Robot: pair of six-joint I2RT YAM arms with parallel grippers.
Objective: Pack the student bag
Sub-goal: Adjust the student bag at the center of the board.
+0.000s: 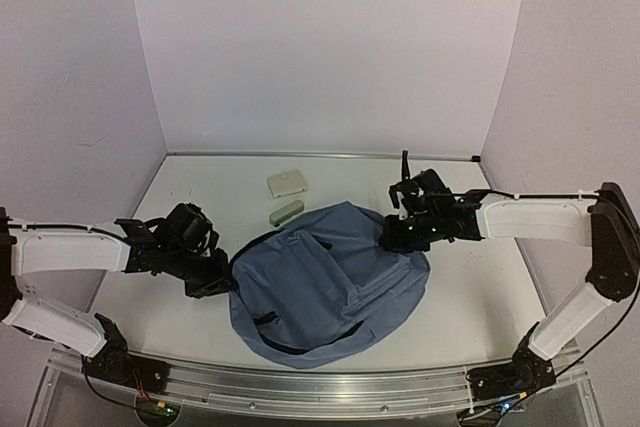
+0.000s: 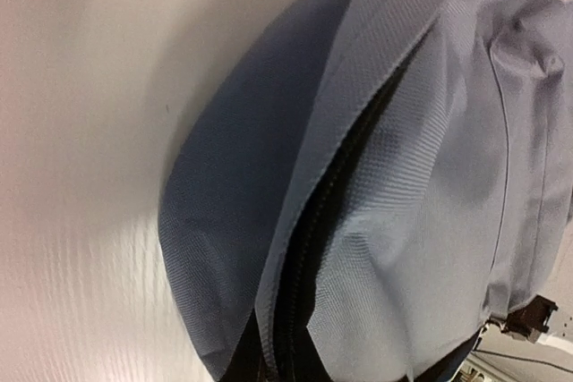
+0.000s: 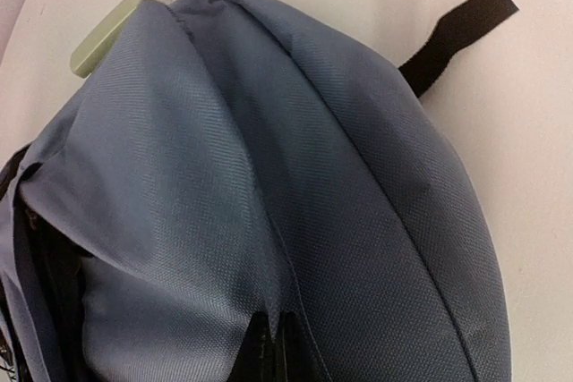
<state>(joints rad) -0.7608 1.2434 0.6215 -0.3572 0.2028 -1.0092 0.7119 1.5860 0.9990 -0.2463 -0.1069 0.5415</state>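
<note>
3 pale walls [image 1: 330, 47] — student bag [image 1: 330, 292] on white table [image 1: 475, 292].

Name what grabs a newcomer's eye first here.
The grey-blue student bag lies slumped mid-table. The left gripper pinches its left edge and the right gripper pinches its far right edge. Just behind it lie a cream square object and a pale green bar.

- The white table [image 1: 480, 287] carries everything.
- The grey-blue student bag [image 1: 330, 287] lies flat in the middle, a little toward 6 o'clock.
- A cream flat box [image 1: 287, 183] lies at 11 o'clock from the bag, apart from it.
- A pale green oblong piece [image 1: 287, 211] lies right at the bag's edge, also at 11 o'clock.
- One black strap [image 3: 457, 38] lies on the table.
</note>
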